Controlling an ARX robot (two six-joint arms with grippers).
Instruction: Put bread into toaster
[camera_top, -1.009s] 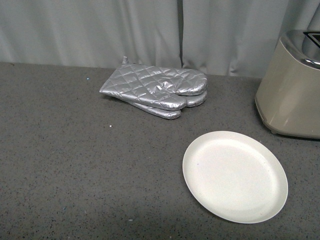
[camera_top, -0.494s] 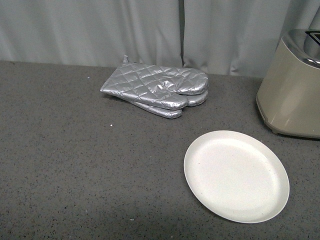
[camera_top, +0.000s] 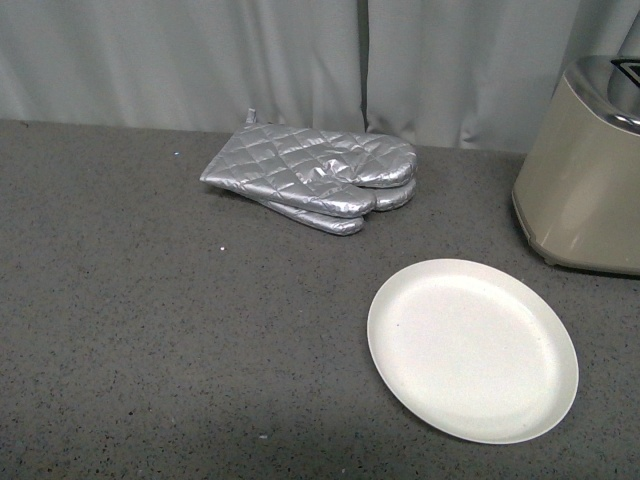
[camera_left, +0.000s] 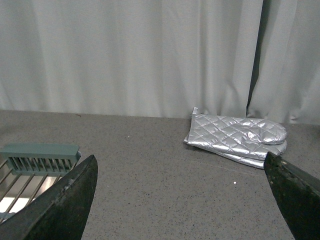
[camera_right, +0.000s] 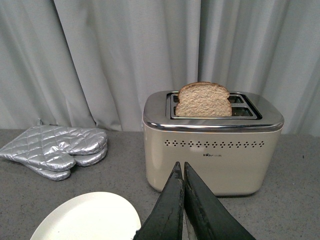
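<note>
The bread (camera_right: 204, 100) stands upright in the near slot of the beige toaster (camera_right: 212, 145), its rounded top sticking out above the chrome lid. In the front view the toaster (camera_top: 585, 180) sits at the far right, cut off by the frame, and neither arm shows there. My right gripper (camera_right: 181, 167) is shut with nothing in it, in front of the toaster and apart from it. My left gripper (camera_left: 182, 170) is open over bare counter, with nothing between its fingers.
Silver quilted oven mitts (camera_top: 315, 180) lie at the back middle by the grey curtain. A round white plate (camera_top: 472, 350) sits bare in front of the toaster. A metal rack with a green block (camera_left: 40, 159) shows beside the left gripper.
The front view has shifted very slightly. The plate, mitts and toaster stay where they were, and no arm comes into that view.
</note>
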